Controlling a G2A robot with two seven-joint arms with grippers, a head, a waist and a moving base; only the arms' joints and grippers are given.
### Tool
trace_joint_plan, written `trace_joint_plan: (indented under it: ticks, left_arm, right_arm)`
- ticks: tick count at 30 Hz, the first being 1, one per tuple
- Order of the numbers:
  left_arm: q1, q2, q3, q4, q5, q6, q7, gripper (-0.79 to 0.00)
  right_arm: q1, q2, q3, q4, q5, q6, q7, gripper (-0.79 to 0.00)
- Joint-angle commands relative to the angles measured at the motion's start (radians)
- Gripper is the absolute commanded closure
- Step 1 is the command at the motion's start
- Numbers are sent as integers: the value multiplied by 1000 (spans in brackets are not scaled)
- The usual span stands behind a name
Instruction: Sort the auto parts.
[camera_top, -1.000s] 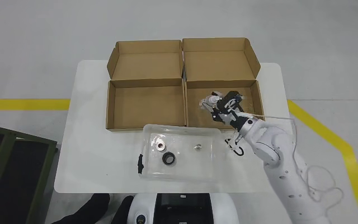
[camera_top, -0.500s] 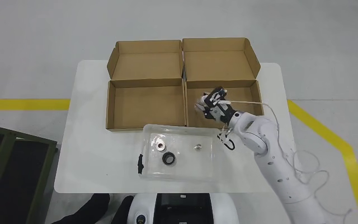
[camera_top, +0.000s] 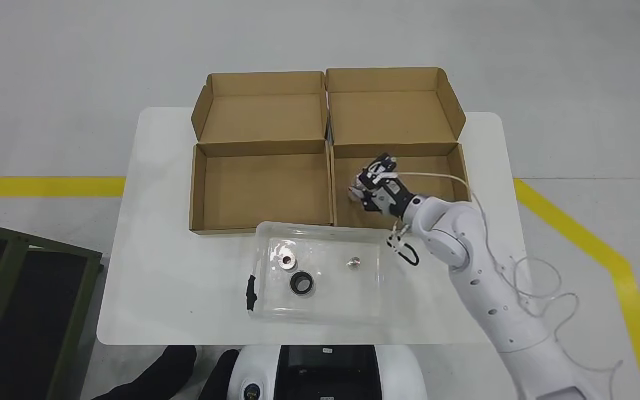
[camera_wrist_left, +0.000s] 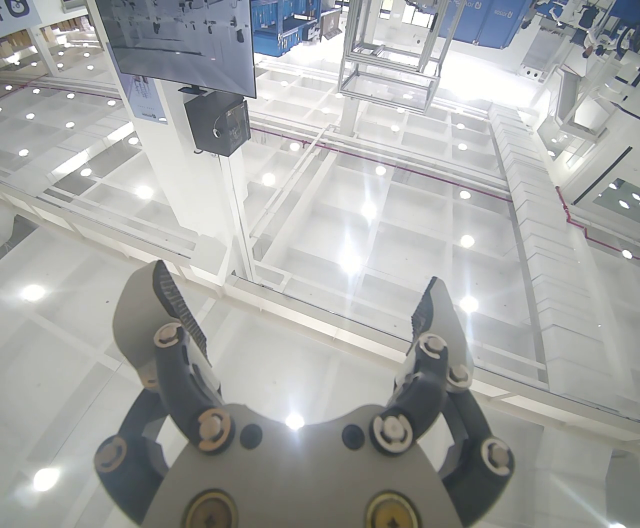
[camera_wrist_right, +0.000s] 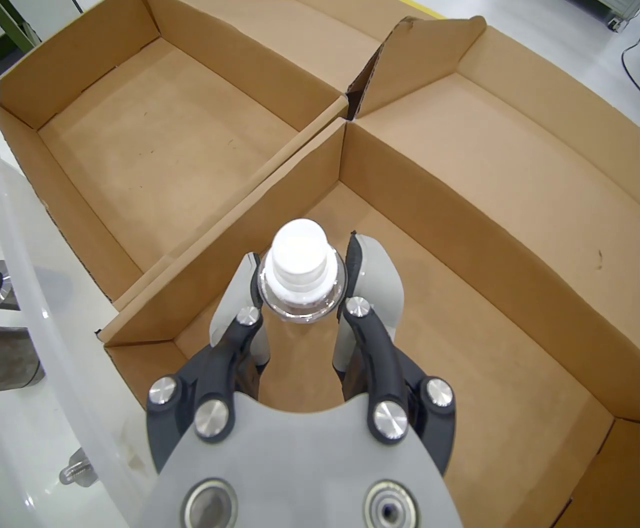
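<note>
A clear bottle with a white cap is clamped between the right jaws, upright with its cap up, and is held over the right-hand cardboard box, inside its near left corner. The left jaws are spread wide, empty.

Under the right claw and the bottle it grips, the floor of the right box lies bare, with open room toward the far and right walls. Just to the claw's left rise the two touching walls shared with the left box, whose floor is also bare. Behind the claw, the box's near wall and the clear bin bar any low path over the desk.
</note>
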Motion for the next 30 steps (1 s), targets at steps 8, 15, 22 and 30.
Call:
trace_joint_plan:
  ticks: [8, 15, 22, 30]
  left_arm:
    - [0, 0, 0, 0, 0, 0, 0, -785]
    - [0, 0, 0, 0, 0, 0, 0, -785]
    - [0, 0, 0, 0, 0, 0, 0, -785]
    - [0, 0, 0, 0, 0, 0, 0, -785]
  right_arm:
    - [-39, 9, 35, -110, -42, 26, -11, -785]
    - [-137, 28, 100, -304, -40, -22, -9, -785]
    - [-243, 48, 137, -456, -33, -141, 15, -785]
    - [-354, 62, 66, -558, -62, -314, 11, -785]
